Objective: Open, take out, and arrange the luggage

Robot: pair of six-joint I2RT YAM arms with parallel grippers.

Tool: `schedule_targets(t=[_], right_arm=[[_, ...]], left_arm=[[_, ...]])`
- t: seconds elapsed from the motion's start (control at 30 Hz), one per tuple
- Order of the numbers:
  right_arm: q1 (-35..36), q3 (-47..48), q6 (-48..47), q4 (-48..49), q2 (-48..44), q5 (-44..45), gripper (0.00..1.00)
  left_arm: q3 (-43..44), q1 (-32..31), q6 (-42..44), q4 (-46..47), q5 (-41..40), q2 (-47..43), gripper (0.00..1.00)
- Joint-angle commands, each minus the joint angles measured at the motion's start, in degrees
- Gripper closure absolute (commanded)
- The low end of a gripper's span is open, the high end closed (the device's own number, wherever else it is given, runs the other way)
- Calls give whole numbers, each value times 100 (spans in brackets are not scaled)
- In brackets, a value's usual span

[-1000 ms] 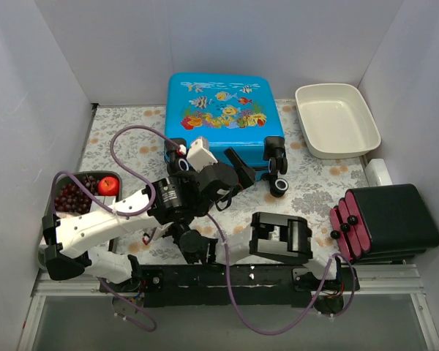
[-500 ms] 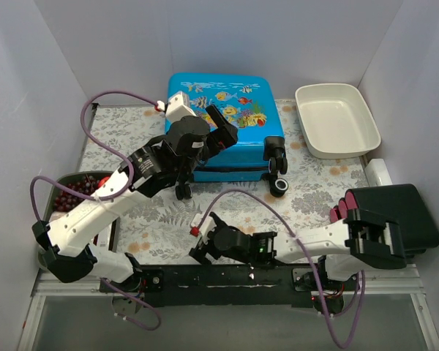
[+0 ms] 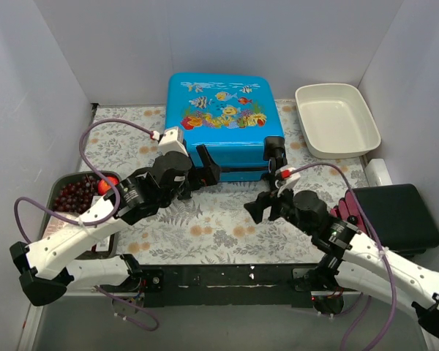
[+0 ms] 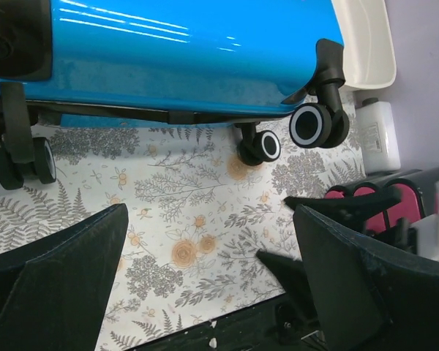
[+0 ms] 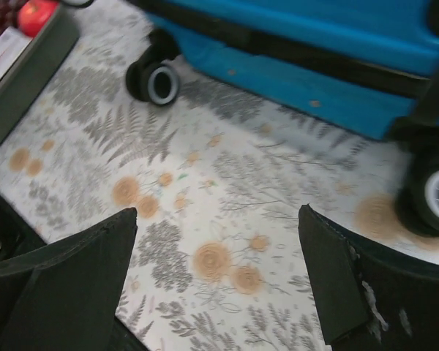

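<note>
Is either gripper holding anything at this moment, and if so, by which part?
Nothing is held. The left gripper and right gripper are both open and empty, near the wheeled edge of the luggage.

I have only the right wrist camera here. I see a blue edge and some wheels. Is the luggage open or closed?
Observer: Closed. In the top view the luggage lies flat with the fish print facing up.
Operator: And the left tool, where is it?
Observer: The left tool is open and holds nothing. It points at the wheeled edge of the luggage.
Operator: What stands to the right of the luggage?
Observer: A white tub with nothing in it, apart from the luggage.
</note>
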Motion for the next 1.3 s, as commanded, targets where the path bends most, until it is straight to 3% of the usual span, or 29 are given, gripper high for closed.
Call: schedule_targets(t=[0.0,0.2,0.47,0.6,0.77,1.0,1.27], right_arm=[[-1003,434,105,-1117,-265,157,2],[-2340,883,-115,-1242,86,-257,2],[-2826,1085,-317,-1198,175,-309,2],[-2835,1015,-537,-1216,8,-301,3],[-2826,866,-264,-1330,-466,569,3],[-2835,576,-449,-1040,-1099,393,4],[-2835,506,-195,-1207,-986,613,4]], left_arm=[[-356,-9,18,226,-7,-135,2],[-558,0,-562,-3,-568,164,2],[-936,526,-967,58,-394,402,2],[-1305,1368,-862,366,-104,375,2],[-1613,2126,-950,489,195,349,2],[-1719,3741,-818,648,714,471,2],[-1464,5289,-898,691,1126,901,2]])
